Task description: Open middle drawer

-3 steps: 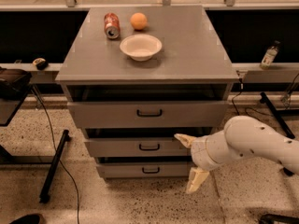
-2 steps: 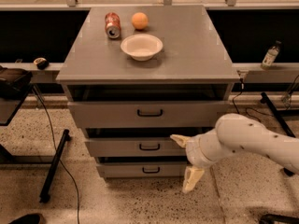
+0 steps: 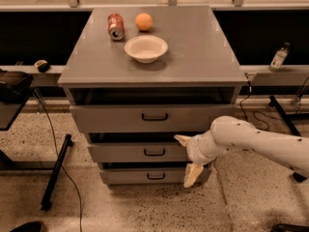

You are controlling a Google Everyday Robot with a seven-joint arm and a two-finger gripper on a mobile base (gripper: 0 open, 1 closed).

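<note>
The middle drawer is grey with a small black bar handle at its centre. It sits between the taller top drawer and the short bottom drawer. My gripper is open in front of the middle drawer's right half, just right of the handle. One cream finger points left at the drawer's top edge. The other finger hangs down over the bottom drawer. The white arm comes in from the right.
On the cabinet top stand a white bowl, a red can on its side and an orange. A black stand leg is on the floor at left. A bottle sits on the right ledge.
My gripper has moved left across the middle drawer's front, closer to the handle. The drawers have not moved.
</note>
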